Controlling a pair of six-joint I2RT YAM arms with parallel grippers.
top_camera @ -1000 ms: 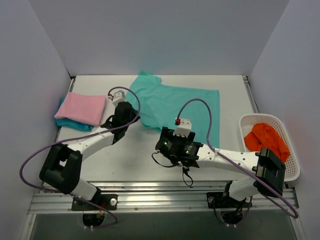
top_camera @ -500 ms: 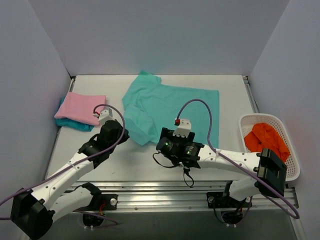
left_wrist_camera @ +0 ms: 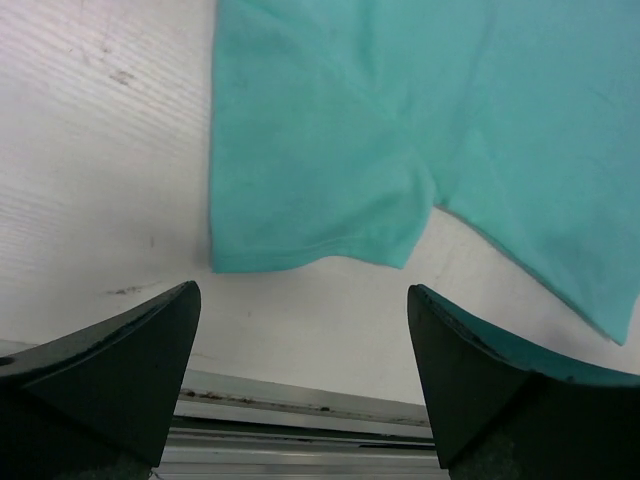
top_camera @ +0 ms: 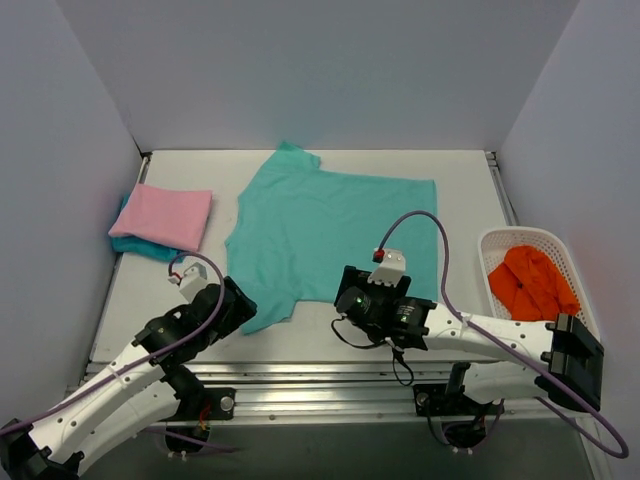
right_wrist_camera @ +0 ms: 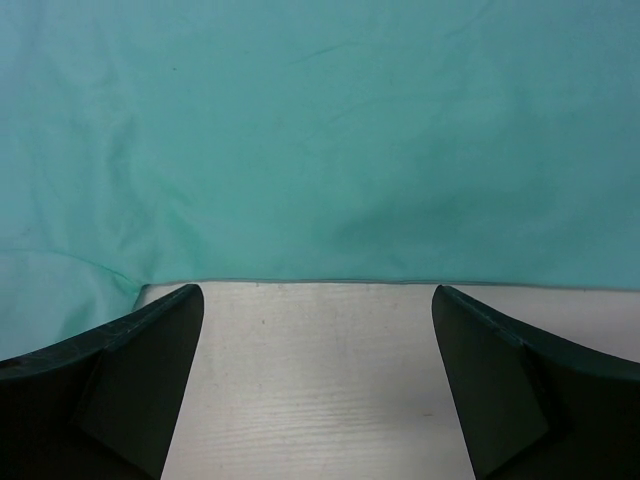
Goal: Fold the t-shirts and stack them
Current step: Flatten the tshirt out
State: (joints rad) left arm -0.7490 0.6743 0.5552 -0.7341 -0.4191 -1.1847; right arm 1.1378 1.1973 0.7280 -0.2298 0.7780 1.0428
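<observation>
The left gripper (left_wrist_camera: 303,295) has dragged the mint-teal t-shirt (top_camera: 330,225) by its sleeve toward the lower left and let go, jaws now wide, so the shirt lies spread flat mid-frame, ready for folding, with the right gripper (right_wrist_camera: 318,292) likewise open at its lower hem.

White plastic mesh basket (top_camera: 522,236) (at right edge), white table (top_camera: 462,168) — pale grey walls (top_camera: 320,70) behind

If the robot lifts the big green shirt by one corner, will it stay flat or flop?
It would probably flop: the mint-teal shirt is thin cloth with soft wrinkles. Pushed, it would likely bunch up, not slide.
</observation>
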